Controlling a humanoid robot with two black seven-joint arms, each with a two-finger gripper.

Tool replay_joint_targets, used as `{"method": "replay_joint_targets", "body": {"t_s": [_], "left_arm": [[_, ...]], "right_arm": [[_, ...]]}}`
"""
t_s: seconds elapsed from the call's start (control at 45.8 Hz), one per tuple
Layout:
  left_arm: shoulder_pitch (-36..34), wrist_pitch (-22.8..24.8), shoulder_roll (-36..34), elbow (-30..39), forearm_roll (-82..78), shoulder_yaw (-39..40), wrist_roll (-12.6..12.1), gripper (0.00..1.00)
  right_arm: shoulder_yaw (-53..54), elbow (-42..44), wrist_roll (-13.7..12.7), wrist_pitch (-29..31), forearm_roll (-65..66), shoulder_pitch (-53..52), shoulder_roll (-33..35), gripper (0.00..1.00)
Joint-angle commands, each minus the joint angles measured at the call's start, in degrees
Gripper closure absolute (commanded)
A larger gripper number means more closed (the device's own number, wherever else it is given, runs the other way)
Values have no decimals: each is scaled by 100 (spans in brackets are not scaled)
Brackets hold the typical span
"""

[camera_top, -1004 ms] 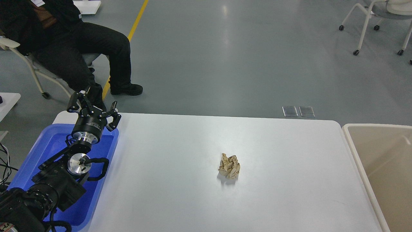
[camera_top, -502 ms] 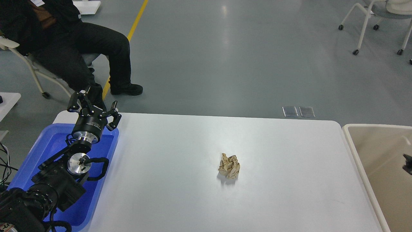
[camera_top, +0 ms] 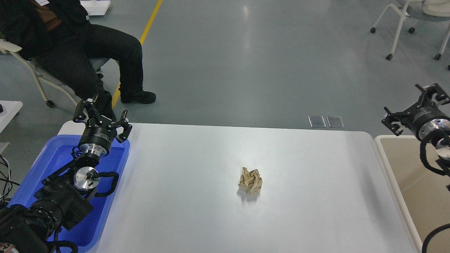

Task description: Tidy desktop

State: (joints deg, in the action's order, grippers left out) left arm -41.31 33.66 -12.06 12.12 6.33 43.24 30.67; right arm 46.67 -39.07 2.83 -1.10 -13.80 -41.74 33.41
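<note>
The white desktop [camera_top: 197,211] fills the lower middle of the head view. A crumpled ball of brown paper [camera_top: 250,181] lies on it, a little right of centre. My left gripper [camera_top: 101,115] is open and empty, raised over the far end of the blue tray [camera_top: 45,165], well left of the paper. My right gripper [camera_top: 415,105] is open and empty, raised over the far left corner of the beige bin [camera_top: 386,165], well right of the paper.
The blue tray sits at the desktop's left end and the beige bin stands off its right end. A seated person [camera_top: 81,45] is behind the left corner. A white wheeled chair [camera_top: 404,21] stands far right on the grey floor.
My right arm has risen into view from the right edge, up over the beige bin. The left arm and the paper ball have not moved.
</note>
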Motion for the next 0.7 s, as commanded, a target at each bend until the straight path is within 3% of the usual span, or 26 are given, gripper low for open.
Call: {"method": "replay_joint_targets", "body": {"t_s": [0.0, 0.218, 0.328, 0.677], "left_arm": [[0, 1, 2, 1, 0, 0, 0, 0], [0, 1, 2, 1, 0, 0, 0, 0], [0, 1, 2, 1, 0, 0, 0, 0], [0, 1, 2, 1, 0, 0, 0, 0]], "right_arm": [[158, 48, 25, 40, -202, -291, -932, 0], [176, 470, 34, 206, -193, -230, -1513, 0], [176, 566, 34, 514, -193, -186, -1627, 0], [-158, 1313, 42, 593, -79, -151, -1856, 0]]}}
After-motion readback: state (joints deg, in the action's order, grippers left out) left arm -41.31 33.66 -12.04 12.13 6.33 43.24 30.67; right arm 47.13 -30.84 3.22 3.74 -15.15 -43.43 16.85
